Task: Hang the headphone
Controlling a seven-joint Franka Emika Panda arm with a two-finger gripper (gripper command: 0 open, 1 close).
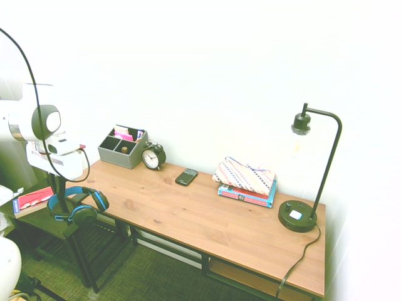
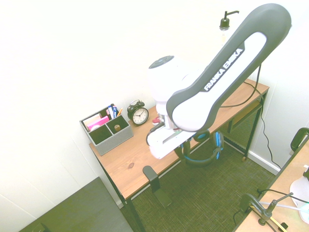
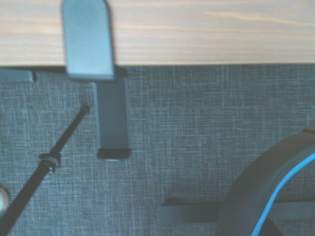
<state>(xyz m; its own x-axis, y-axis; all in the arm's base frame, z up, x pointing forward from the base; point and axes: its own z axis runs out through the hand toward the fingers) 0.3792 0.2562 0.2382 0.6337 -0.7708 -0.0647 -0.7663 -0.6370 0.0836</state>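
In the first exterior view, the headphone point(image 1: 79, 204) hangs in the air just off the near-left corner of the tabletop point(image 1: 207, 216), below the white arm point(image 1: 37, 135); the gripper point(image 1: 62, 188) reaches down to its blue headband, but whether the fingers pinch the band cannot be told here. On the tabletop stand a grey organizer point(image 1: 122, 147), an alarm clock point(image 1: 153, 156), a phone point(image 1: 186, 177), a patterned pouch point(image 1: 244, 175) lying on books point(image 1: 247, 194), and a black lamp point(image 1: 307, 169) at the far right. A red book point(image 1: 32, 199) lies on a low dark stand at left. In the second exterior view, the arm point(image 2: 217, 72) covers the gripper, and the state of the fingers cannot be told; the headphone point(image 2: 207, 147) shows beneath it, off the front edge of the tabletop point(image 2: 130, 164) and above the carpet. A black hook point(image 2: 154, 181) is clamped to that edge, near the headphone but apart from it. The organizer point(image 2: 107, 126) and clock point(image 2: 139, 113) stand at the back. In the wrist view, the hook point(image 3: 88, 39) grips the wooden edge, its arm hanging over grey carpet point(image 3: 197, 128), with a dark, blue-trimmed curve of the headphone point(image 3: 266, 196) at one corner.
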